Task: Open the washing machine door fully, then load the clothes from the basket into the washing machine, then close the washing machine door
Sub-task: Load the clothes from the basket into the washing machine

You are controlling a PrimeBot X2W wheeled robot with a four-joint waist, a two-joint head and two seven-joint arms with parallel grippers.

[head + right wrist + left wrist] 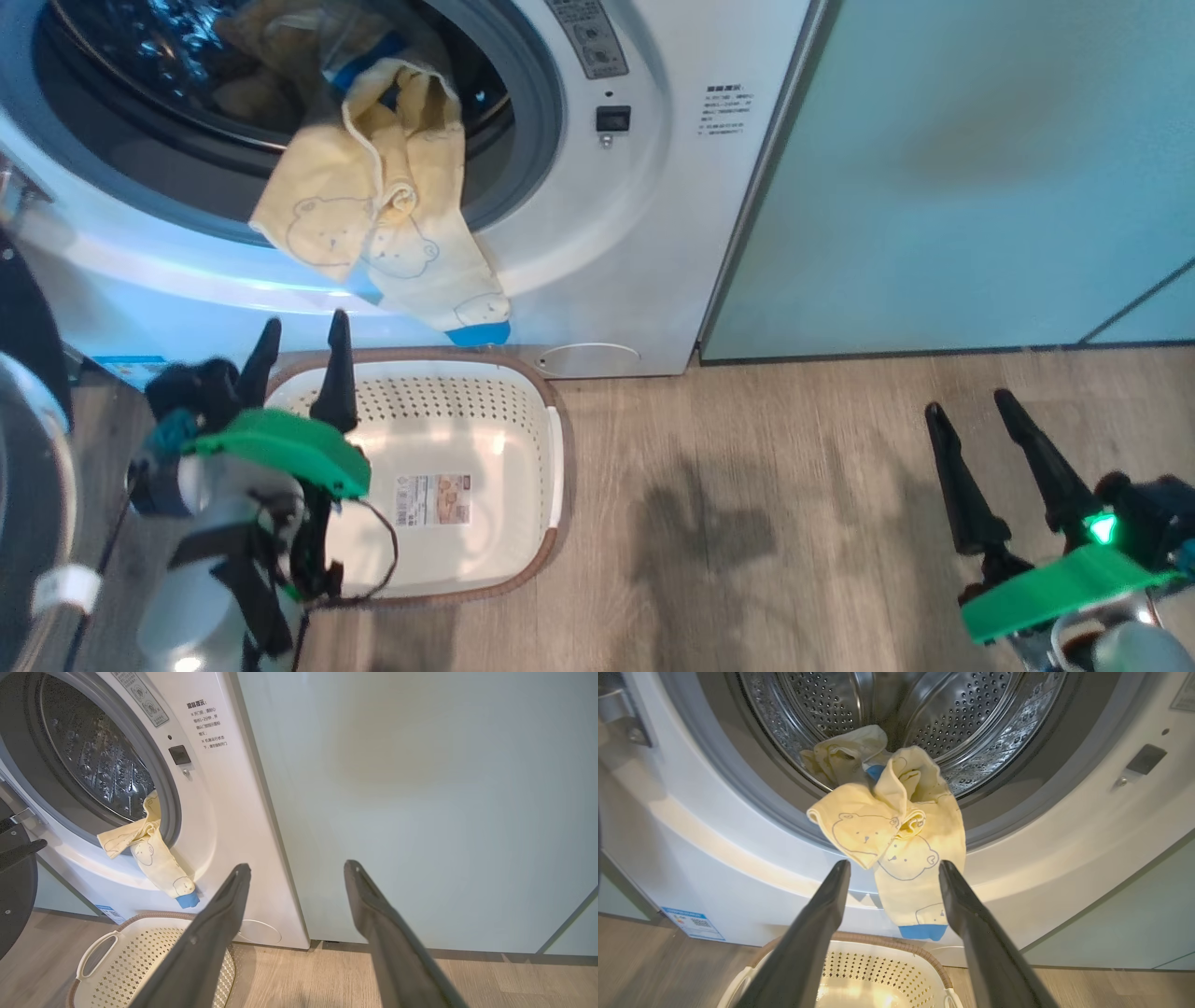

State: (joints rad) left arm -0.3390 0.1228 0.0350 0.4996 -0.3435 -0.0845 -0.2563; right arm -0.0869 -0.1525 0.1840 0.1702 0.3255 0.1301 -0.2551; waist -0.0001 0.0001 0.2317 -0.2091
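The washing machine [607, 243] stands open, its door [21, 327] swung out at the far left. Cream-yellow clothes [373, 215] with blue cuffs lie partly in the drum and hang out over the grey gasket, down the white front. Below them on the floor is the basket [485, 439], with nothing in it. My left gripper [303, 322] hovers open over the basket's back left corner, fingers pointing at the hanging clothes [896, 830] without touching them. My right gripper [968, 401] is open and empty over the floor, far right of the basket [140, 952].
Pale green cabinets [980, 168] stand right of the washer. Wood floor [747, 513] lies between the basket and my right arm. The door's black rim [16, 891] juts out at the washer's left side.
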